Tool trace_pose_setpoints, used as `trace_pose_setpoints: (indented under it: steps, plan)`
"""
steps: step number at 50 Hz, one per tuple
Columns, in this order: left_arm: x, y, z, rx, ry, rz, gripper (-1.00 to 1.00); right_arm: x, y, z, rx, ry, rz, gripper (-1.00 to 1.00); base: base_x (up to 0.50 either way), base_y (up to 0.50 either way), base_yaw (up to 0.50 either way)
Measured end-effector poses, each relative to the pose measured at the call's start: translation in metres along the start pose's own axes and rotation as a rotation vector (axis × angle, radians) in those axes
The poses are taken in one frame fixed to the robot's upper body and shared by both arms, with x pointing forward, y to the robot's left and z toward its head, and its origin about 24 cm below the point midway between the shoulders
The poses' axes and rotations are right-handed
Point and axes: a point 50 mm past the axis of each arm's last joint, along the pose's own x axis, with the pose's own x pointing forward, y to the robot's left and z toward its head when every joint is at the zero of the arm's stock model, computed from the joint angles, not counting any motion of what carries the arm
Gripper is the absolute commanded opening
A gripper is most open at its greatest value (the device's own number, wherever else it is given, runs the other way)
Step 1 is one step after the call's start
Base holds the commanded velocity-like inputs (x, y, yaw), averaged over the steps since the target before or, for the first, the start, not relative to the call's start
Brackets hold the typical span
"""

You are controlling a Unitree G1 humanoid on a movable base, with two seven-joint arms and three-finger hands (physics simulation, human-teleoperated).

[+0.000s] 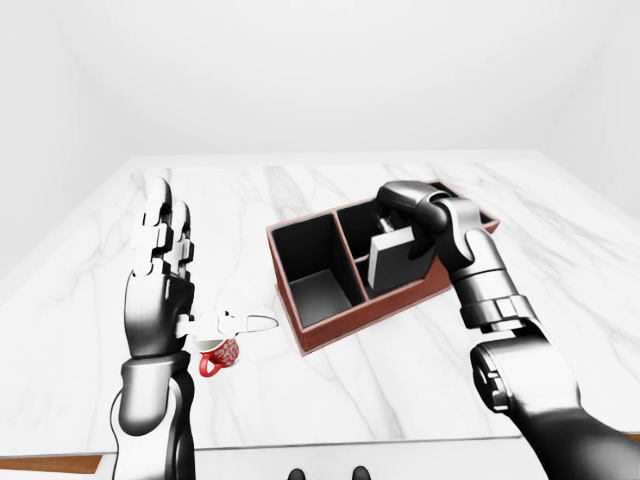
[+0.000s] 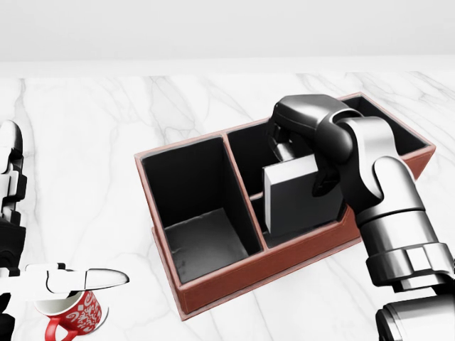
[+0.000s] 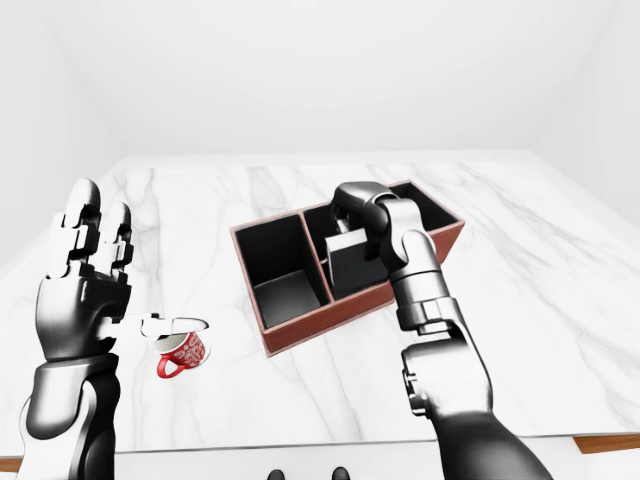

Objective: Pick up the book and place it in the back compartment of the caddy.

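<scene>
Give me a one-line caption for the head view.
Right hand holds the book upright over the caddy; mug sits lower left.

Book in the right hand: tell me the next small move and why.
Probably ease the book toward the head view's top, then lower it. The right hand is shut on it, upright over the caddy, but its lower edge seems to hang by the cross divider, not clearly inside the far compartment. The left hand is open and raised, near the red mug.
</scene>
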Motion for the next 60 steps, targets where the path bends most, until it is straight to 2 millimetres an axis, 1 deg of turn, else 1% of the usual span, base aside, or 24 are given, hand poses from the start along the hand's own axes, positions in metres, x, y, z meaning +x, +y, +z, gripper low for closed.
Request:
trace_pose_setpoints:
  steps: [22,39,60]
  plan:
    - [0.000,0.000,0.000,-0.001,-0.001,0.000,1.00,0.013,-0.001,-0.005,-0.005,0.046,-0.042,-1.00,0.00,0.00,0.00]
    - [0.000,0.000,0.001,-0.001,-0.004,0.000,1.00,0.021,0.004,-0.011,-0.064,0.103,-0.073,-1.00,0.00,0.00,0.00]
    - [0.000,0.000,0.001,-0.002,-0.005,0.000,1.00,0.026,0.009,-0.007,-0.086,0.108,-0.101,-1.00,0.00,0.00,0.00]
